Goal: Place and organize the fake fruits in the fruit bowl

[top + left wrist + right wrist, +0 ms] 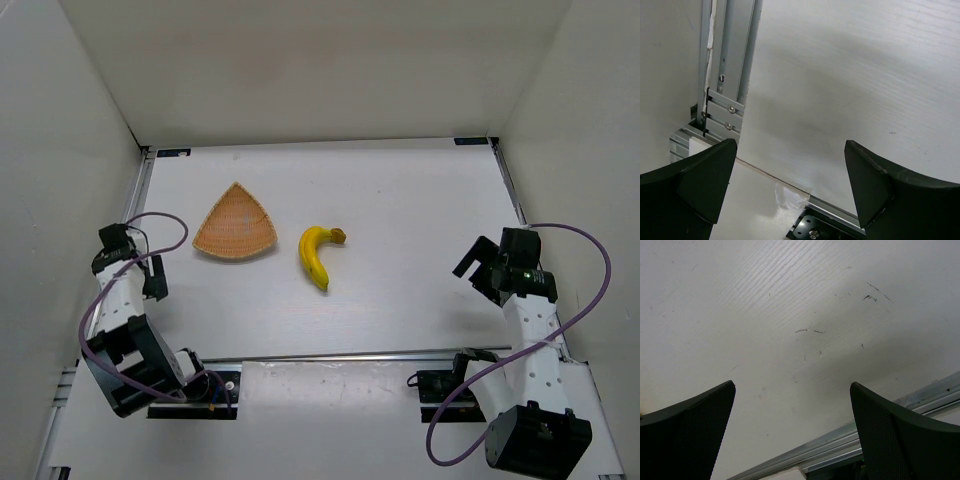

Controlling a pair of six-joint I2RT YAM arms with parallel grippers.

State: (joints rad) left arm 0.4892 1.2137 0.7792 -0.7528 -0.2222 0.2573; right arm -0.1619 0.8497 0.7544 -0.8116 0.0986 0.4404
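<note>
The yellow banana (316,255) with a brown stem tip lies on the white table, just right of the woven wicker bowl (235,224), which is empty. My left gripper (153,280) is open and empty at the table's left edge, below and left of the bowl. My right gripper (478,268) is open and empty at the right side, well apart from the banana. In the left wrist view the gripper (790,152) shows bare table and part of the aluminium frame between its fingers. In the right wrist view the gripper (792,390) shows bare table and a rail there. Neither wrist view shows the banana or the bowl.
White walls enclose the table on the left, back and right. An aluminium rail (330,355) runs along the near edge; another rail (727,65) runs along the left edge. Cables loop from both arms.
</note>
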